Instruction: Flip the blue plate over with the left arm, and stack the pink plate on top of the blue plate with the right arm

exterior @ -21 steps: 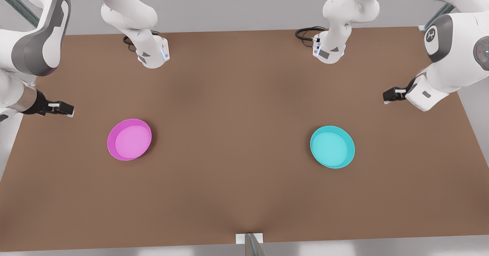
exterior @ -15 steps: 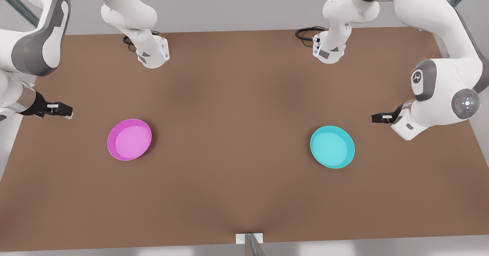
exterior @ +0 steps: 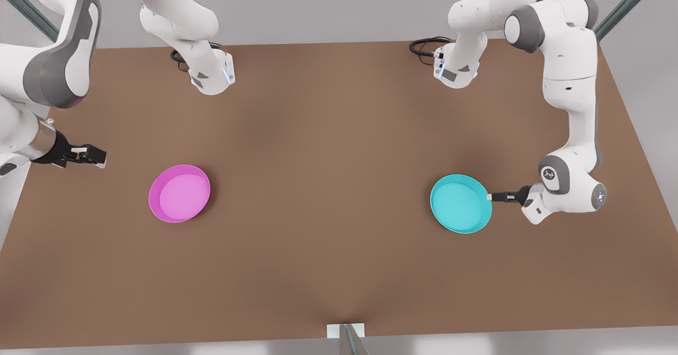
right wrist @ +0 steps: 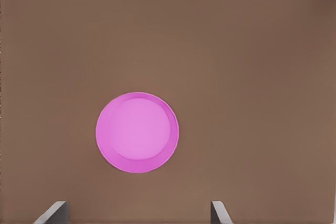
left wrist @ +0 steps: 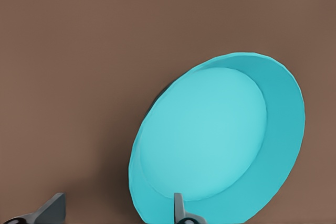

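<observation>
The blue plate [exterior: 460, 203] lies open side up on the brown table, on the front view's right. My left gripper [exterior: 490, 197] reaches in low and level at its rim, on the side nearest the table's right edge. In the left wrist view the blue plate [left wrist: 210, 140] is close, and the left gripper [left wrist: 115, 212] is open, with one finger at the rim and the other off to the side. The pink plate [exterior: 179, 193] lies open side up on the front view's left. My right gripper [exterior: 96, 157] hangs open well apart from it, looking at the pink plate [right wrist: 137, 132].
The brown table [exterior: 328, 159] stretches wide between the two plates. Both arm bases [exterior: 212, 77] [exterior: 455, 71] stand at the far edge with black cables. A small metal post [exterior: 347, 336] sits at the middle of the near edge.
The left arm has swung down and toward the blue plate, bringing its gripper from near the table's right edge up to the plate's rim. The right arm has barely shifted.
</observation>
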Action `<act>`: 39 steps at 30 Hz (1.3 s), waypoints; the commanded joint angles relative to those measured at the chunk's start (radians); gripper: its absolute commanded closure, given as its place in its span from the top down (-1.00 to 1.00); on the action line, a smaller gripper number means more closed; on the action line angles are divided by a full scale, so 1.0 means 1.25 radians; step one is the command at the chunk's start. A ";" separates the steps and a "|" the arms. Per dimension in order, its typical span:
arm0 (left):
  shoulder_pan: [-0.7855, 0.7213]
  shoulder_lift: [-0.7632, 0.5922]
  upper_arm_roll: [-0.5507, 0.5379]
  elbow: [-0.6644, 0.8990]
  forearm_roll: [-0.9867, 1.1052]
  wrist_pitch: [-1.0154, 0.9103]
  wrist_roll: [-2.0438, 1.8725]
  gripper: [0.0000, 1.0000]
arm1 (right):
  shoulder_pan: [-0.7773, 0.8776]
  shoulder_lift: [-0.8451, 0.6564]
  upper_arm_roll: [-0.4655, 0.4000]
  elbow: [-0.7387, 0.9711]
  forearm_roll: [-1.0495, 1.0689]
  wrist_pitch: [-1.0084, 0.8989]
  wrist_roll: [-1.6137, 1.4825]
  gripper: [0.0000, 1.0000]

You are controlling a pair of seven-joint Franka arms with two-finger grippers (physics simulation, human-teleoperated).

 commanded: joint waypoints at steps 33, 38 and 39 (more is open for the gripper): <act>-0.024 0.061 -0.011 0.008 -0.034 0.099 0.162 -0.31 | 0.001 0.010 0.000 0.000 0.001 -0.001 -0.005 1.00; -0.026 0.052 -0.011 0.008 -0.066 0.098 0.124 -0.57 | 0.001 0.010 0.000 0.000 0.001 -0.001 -0.005 1.00; -0.026 0.039 -0.010 0.010 -0.058 0.098 0.108 -0.57 | 0.001 0.010 0.000 0.000 0.001 -0.001 -0.005 1.00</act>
